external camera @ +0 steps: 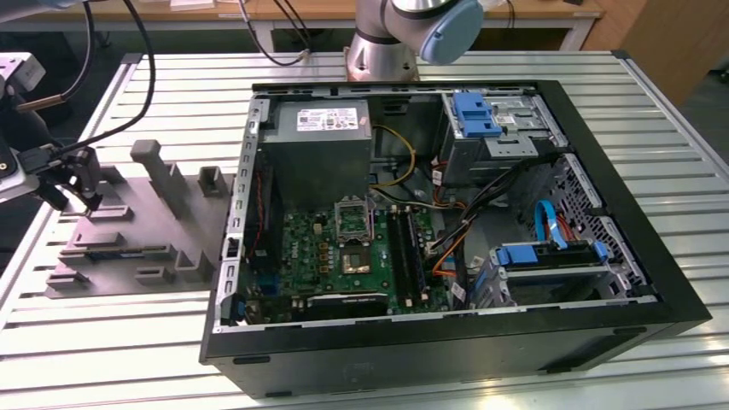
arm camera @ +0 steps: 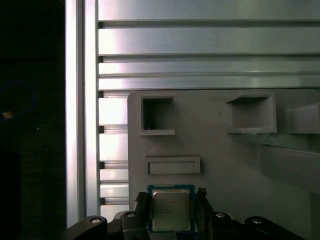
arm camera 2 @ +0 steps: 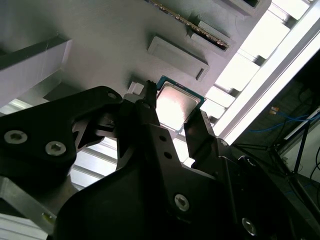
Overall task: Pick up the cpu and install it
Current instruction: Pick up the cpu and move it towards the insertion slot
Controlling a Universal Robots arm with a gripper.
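Note:
The cpu (arm camera: 170, 209), a thin square chip with a pale silver top and a green rim, is held above the grey moulded tray's (arm camera: 225, 165) edge. It also appears as the cpu (arm camera 2: 175, 106) in the second wrist view. My gripper (arm camera: 171, 206) straddles it, and its black fingers (arm camera 2: 150, 107) grip two opposite edges of the chip. In the exterior view my gripper (external camera: 71, 201) hangs low over the tray (external camera: 125, 256) at the exterior view's left, well away from the open computer case (external camera: 445, 222). The motherboard's metal-framed socket (external camera: 353, 220) sits inside the case below the grey power supply box (external camera: 324, 149).
The tray carries upright blocks (external camera: 154, 166) and recesses (arm camera: 157, 116) close to my gripper. It lies on a slatted aluminium table (external camera: 171, 85), whose edge (arm camera: 80, 125) runs just beyond the tray. The arm's base (external camera: 387, 47) stands behind the case, and cables (external camera: 114, 77) trail at the back.

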